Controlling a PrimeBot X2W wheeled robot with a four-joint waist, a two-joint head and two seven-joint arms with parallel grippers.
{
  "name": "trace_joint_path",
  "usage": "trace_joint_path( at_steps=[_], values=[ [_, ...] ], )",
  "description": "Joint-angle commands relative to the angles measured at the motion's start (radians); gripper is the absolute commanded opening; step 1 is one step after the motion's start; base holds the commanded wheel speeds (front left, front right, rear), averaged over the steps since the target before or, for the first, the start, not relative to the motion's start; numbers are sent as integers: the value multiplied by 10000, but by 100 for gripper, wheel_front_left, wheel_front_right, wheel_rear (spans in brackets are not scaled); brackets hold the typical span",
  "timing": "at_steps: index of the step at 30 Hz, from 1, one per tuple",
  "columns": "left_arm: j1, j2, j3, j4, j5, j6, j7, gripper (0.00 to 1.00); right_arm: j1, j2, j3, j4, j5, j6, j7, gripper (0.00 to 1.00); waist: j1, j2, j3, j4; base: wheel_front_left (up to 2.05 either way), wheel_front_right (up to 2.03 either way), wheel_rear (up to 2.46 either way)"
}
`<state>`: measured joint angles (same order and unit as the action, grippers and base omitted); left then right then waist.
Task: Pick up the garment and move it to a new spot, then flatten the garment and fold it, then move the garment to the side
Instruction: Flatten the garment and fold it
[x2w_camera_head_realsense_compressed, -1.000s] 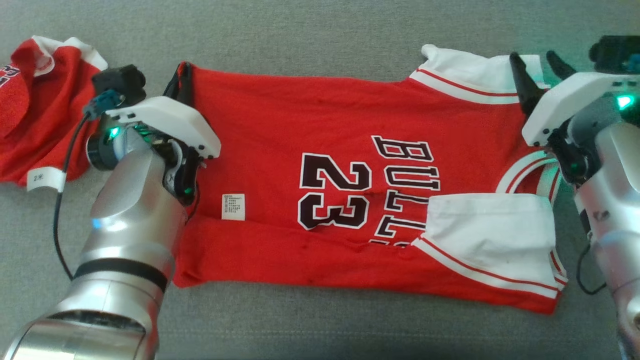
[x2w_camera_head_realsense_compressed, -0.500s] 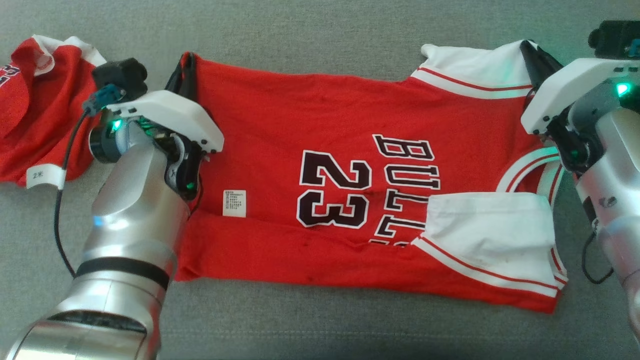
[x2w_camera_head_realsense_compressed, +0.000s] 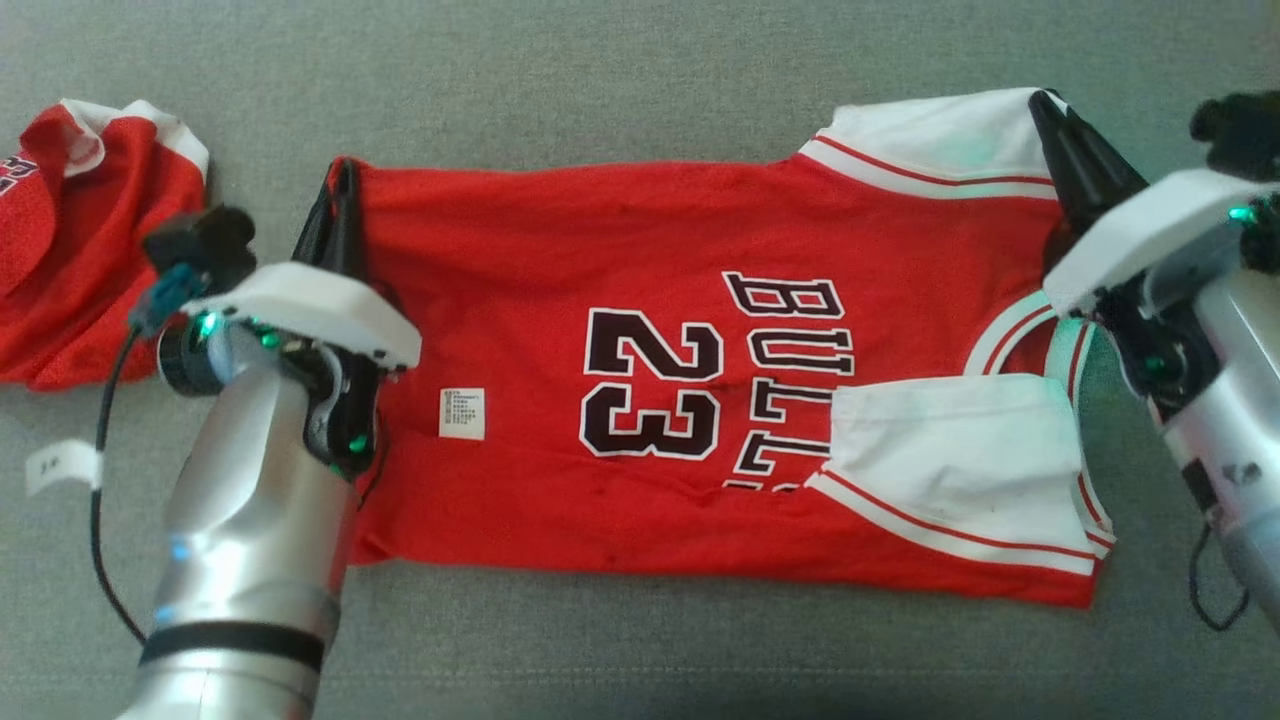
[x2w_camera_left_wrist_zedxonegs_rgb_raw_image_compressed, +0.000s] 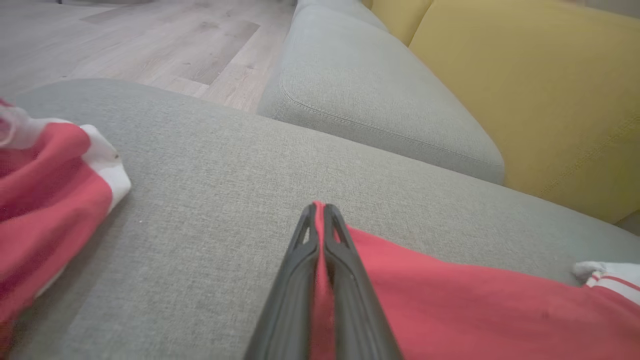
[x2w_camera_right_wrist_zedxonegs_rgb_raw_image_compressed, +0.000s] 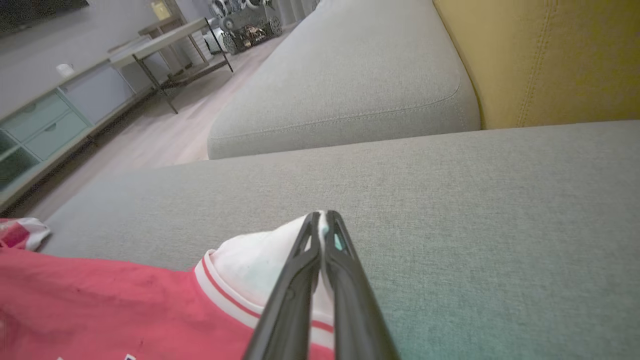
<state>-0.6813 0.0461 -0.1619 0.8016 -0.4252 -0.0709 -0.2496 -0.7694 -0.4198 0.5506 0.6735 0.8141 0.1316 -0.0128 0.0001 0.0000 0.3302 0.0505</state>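
A red basketball jersey (x2w_camera_head_realsense_compressed: 620, 250) with white sleeves, "BULLS" and "23" lies spread on the grey sofa seat (x2w_camera_head_realsense_compressed: 600, 80), its near edge folded over. My left gripper (x2w_camera_head_realsense_compressed: 340, 185) is shut on the jersey's far left hem corner; in the left wrist view red cloth (x2w_camera_left_wrist_zedxonegs_rgb_raw_image_compressed: 450, 300) is pinched between the left gripper's (x2w_camera_left_wrist_zedxonegs_rgb_raw_image_compressed: 320, 212) fingers. My right gripper (x2w_camera_head_realsense_compressed: 1045, 105) is shut on the far white sleeve (x2w_camera_head_realsense_compressed: 940, 130); the right wrist view has white cloth (x2w_camera_right_wrist_zedxonegs_rgb_raw_image_compressed: 250, 265) clamped in the right gripper (x2w_camera_right_wrist_zedxonegs_rgb_raw_image_compressed: 321, 218).
A second red garment (x2w_camera_head_realsense_compressed: 70, 250) lies bunched at the far left, and a white tag (x2w_camera_head_realsense_compressed: 60, 465) hangs on my left arm's cable. A yellow back cushion (x2w_camera_left_wrist_zedxonegs_rgb_raw_image_compressed: 525, 85) and another grey seat cushion (x2w_camera_right_wrist_zedxonegs_rgb_raw_image_compressed: 360, 75) lie beyond, with wooden floor (x2w_camera_left_wrist_zedxonegs_rgb_raw_image_compressed: 125, 40) past the sofa's edge.
The right gripper went from open above the white sleeve to shut on it. Both grippers rose a little, while the left stayed shut on the hem.
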Motion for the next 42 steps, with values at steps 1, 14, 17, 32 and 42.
trace_joint_path(
  at_steps=[1, 14, 17, 32, 42],
  values=[
    [107, 379, 405, -561, 8, -60, -122, 0, 284, -269, 61, -629, 267, -9, -211, 0, -1, 0, -57, -6, 0, 0, 0],
    [2376, 569, 875, -2434, -881, -151, 430, 0, 3704, -1171, -478, -3996, 1628, -9, -303, 0, -1, 0, -493, -375, 0, 0, 0],
    [2880, 614, 1075, -2882, -1145, -59, 616, 0, 4369, -1207, -720, -4313, 1738, -9, -261, 0, -1, 0, -494, -491, 0, 0, 0],
    [5016, 523, 1400, -4581, -1900, 564, 1542, 0, 6535, -1009, -1149, -5061, 1616, -9, 83, 0, -1, 0, -666, -674, 0, 0, 0],
    [5558, 589, 1201, -4329, -1719, 945, 1830, 100, 6909, -792, -1150, -4580, 415, -9, 781, 100, -1, 0, -925, -736, 0, 0, 0]
  ],
)
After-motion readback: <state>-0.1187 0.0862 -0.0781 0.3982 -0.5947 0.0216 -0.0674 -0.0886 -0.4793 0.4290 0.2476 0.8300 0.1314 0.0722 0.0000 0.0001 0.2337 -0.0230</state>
